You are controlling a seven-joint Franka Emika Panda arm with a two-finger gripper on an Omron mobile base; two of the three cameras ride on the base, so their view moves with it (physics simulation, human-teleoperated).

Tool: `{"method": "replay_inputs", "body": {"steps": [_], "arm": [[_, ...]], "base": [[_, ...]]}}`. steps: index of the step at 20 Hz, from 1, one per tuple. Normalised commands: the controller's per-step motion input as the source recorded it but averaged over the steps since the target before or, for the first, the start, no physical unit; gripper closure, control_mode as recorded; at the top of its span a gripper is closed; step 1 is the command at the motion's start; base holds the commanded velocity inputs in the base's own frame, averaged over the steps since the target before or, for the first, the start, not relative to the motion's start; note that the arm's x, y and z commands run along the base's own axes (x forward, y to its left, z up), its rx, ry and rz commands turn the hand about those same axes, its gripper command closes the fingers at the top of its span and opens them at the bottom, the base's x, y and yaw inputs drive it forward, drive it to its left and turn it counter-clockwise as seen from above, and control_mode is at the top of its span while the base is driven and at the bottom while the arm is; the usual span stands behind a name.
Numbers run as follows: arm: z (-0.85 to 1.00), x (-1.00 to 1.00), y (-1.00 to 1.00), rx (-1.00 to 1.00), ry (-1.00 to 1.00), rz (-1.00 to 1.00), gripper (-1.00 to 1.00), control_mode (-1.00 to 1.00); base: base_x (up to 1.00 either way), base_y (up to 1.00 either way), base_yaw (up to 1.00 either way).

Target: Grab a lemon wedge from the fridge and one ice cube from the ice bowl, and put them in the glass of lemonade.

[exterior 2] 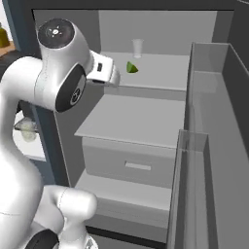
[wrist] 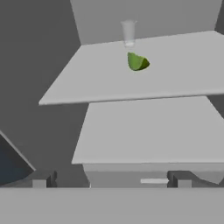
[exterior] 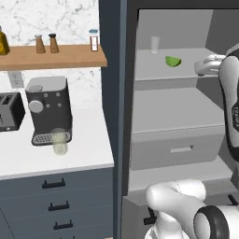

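From the left base view, the fridge (exterior: 177,116) stands open, and the lemon wedge (exterior: 172,61) lies on its upper shelf, a small green-yellow piece near the shelf's middle, with a clear empty glass (exterior: 155,45) standing behind it and a little to the left; the gripper (exterior: 205,65) reaches in at shelf height, to the right of the wedge and apart from it. On the counter to the left, the glass of lemonade (exterior: 59,141) sits in front of a coffee machine (exterior: 48,109), a toaster (exterior: 10,111) beside that. From the right base view, the wedge (exterior 2: 131,67) sits just ahead of the hand, the clear glass (exterior 2: 137,48) close behind it, and the open door's bins (exterior 2: 209,121) rise along the right. In the hand view the fingertips (wrist: 43,179) stand wide apart with nothing between them, and the wedge (wrist: 137,61) lies ahead on the upper shelf, rind curved outward, the glass (wrist: 128,32) right behind. The wedge is likely very light, soft and slick with juice, so a gentle pinch across its flat cut faces looks safer than gripping the rounded rind, which could squirt out. The main obstacle is the glass behind it, easily tipped by an overshoot; the shelf edge below also limits how low the fingers can come.
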Motion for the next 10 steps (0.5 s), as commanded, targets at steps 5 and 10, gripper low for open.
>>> {"method": "replay_inputs", "body": {"steps": [5,10], "arm": [[0.33,1.0,0.0,-0.15,0.1,0.15,-1.0,-1.0],[-0.3,0.98,0.06,-0.11,0.26,0.03,-1.0,-1.0]], "base": [[0.0,0.0,0.0],[0.0,0.0,0.0]]}}
